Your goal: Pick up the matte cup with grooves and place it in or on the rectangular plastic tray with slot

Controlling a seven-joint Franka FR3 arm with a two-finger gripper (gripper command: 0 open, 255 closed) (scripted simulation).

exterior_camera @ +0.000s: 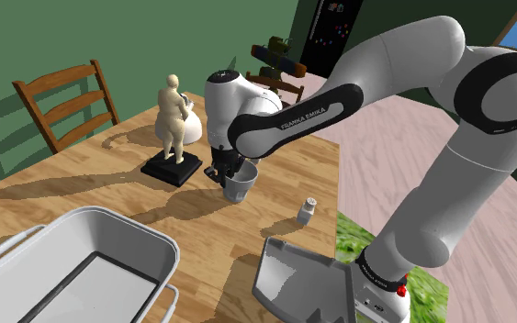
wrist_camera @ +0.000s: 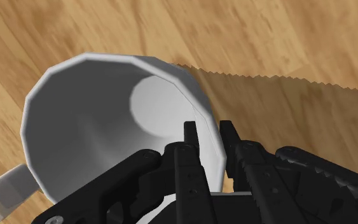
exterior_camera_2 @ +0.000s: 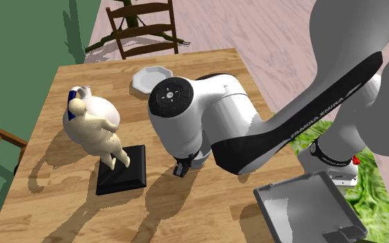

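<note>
1. The gripper (exterior_camera: pixel 223 173) hangs over the middle of the table (exterior_camera: pixel 82 188), pointing down. It is just to the shoulder view's right of the figurine (exterior_camera: pixel 174 124).
2. In the wrist view, the gripper (wrist_camera: pixel 210 135) has its fingers (wrist_camera: pixel 191 137) drawn close together on the wall of the cup (wrist_camera: pixel 107 114). One finger is inside the rim and the other outside, so they clasp it.
3. The cup (exterior_camera: pixel 241 187) is pale grey and open upward. It sits under the gripper, near the figurine's black base (exterior_camera: pixel 172 167). I cannot tell whether its foot touches the wood.
4. A handle (wrist_camera: pixel 2 188) sticks out of the cup on the side away from the fingers.
5. The tray (exterior_camera: pixel 132 240) is a grey, shallow rectangular piece with raised edges. It stands at the near right of the shoulder view, well apart from the cup.
6. A small shaker (exterior_camera: pixel 308 210) stands upright to the right of the cup in the shoulder view, close to the table's edge.
7. In the second exterior view, the figurine (exterior_camera_2: pixel 99 134) stands on its base (exterior_camera_2: pixel 122 169) with a round white pot (exterior_camera_2: pixel 106 110) just behind it.
8. An eight-sided white dish (exterior_camera_2: pixel 153 77) lies farther off in that view, towards a chair (exterior_camera_2: pixel 144 27).
9. Another chair (exterior_camera: pixel 63 101) stands at the table's far left in the shoulder view, and the tray (exterior_camera: pixel 302 275) is at the near right.
</note>
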